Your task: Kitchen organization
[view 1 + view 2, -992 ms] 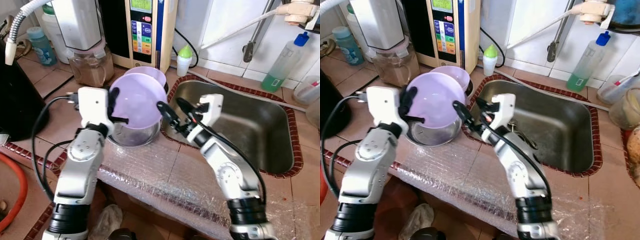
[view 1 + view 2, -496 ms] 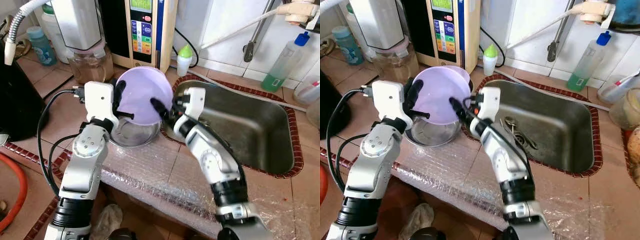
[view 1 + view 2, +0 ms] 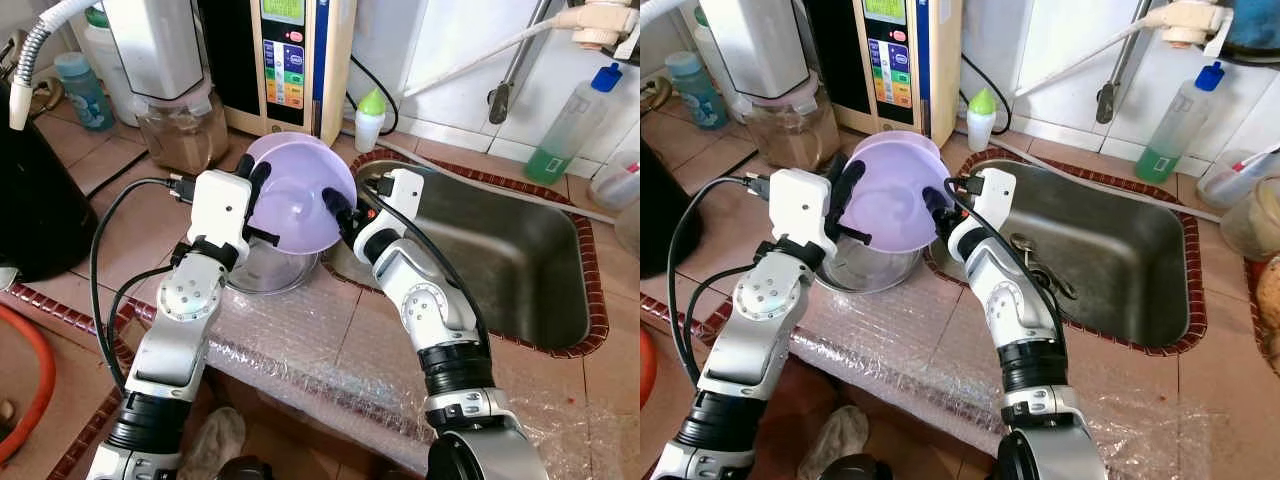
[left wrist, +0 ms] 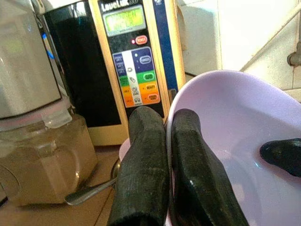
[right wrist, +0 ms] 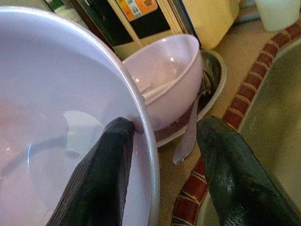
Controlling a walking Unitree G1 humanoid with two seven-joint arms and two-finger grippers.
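A lilac plastic bowl (image 3: 300, 200) hangs tilted on its side above a steel bowl (image 3: 262, 276) on the tiled counter. My left gripper (image 3: 260, 203) is shut on the lilac bowl's left rim, and its fingers (image 4: 146, 160) pinch the wall in the left wrist view. My right gripper (image 3: 340, 212) is open at the bowl's right rim (image 5: 141, 117). One finger (image 5: 101, 174) is inside the bowl and the other finger (image 5: 225, 165) is outside, well apart from it. A second lilac bowl (image 5: 169, 70) sits behind in a steel dish with a spoon.
The steel sink (image 3: 520, 290) lies to the right within a brick-red border. A water machine (image 3: 290, 60), a blender jar (image 3: 180, 130), a small green-capped bottle (image 3: 369, 118) and a green soap bottle (image 3: 565, 125) line the back. Bubble wrap (image 3: 320, 350) covers the counter's front edge.
My right gripper swung left from beside the sink to the lilac bowl's rim and now straddles it. My left arm carried the bowl a little to the right.
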